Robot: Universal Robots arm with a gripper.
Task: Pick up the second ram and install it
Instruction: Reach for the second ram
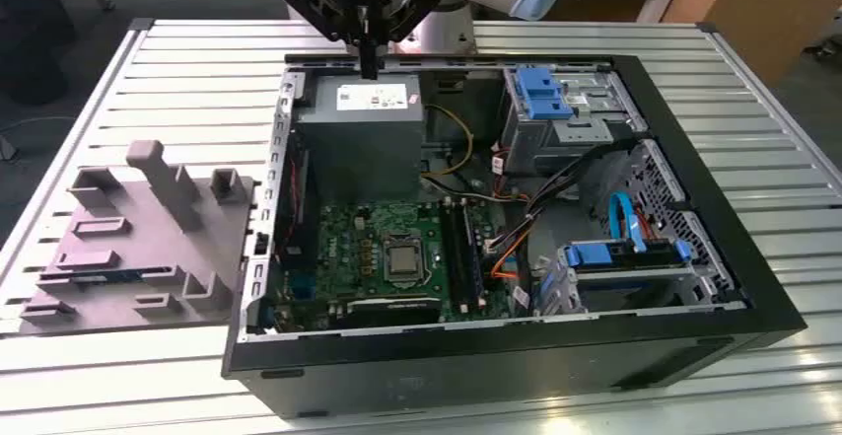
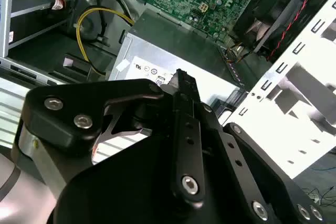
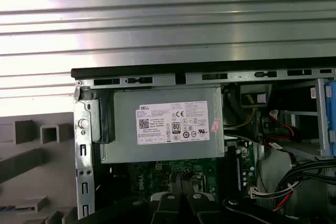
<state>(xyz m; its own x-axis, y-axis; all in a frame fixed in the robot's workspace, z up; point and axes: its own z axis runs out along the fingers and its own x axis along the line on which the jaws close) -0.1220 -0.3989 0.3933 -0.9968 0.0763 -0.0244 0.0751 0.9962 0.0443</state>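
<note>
- Step, as I judge it: the reach for the pick. The gripper (image 1: 373, 60) hangs over the far edge of the case (image 1: 526, 351), above the power supply (image 1: 362, 129), well apart from the ram.
- Its fingers (image 3: 178, 184) are pressed together, with nothing seen between them.
- The ram (image 1: 108, 277) appears to be the blue strip lying flat in the grey holder (image 1: 177, 257) on the table (image 1: 158, 381), at the exterior view's left of the case. It is not yet picked.
- A pick would call for spread fingers brought over the holder and lined up across the stick's thin faces.
- The case holds the power supply at the far side, the motherboard (image 1: 382, 248) nearer with its black slots (image 1: 456, 248), and drive cages (image 1: 579, 109) and cables at the exterior view's right.
</note>
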